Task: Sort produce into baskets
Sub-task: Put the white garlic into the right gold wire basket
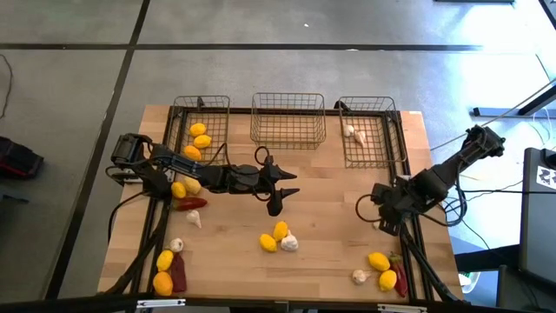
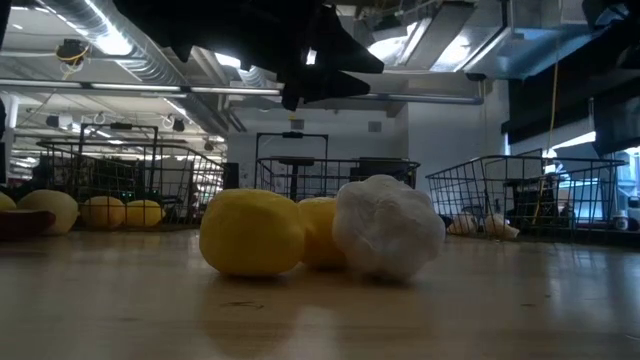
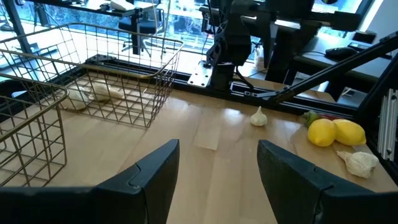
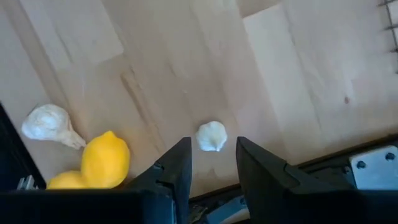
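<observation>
Wooden table (image 1: 330,217); left hand (image 1: 280,184) open above lemons (image 1: 274,236).

The wooden tabletop (image 1: 330,217) carries three wire baskets (image 1: 287,119) along its far edge, plus scattered lemons (image 1: 281,231), garlic bulbs (image 1: 289,243) and chili peppers (image 1: 191,203).

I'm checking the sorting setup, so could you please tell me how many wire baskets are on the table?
3, in a row along the far edge: left basket with lemons, middle basket apparently empty, right basket with garlic.
</observation>
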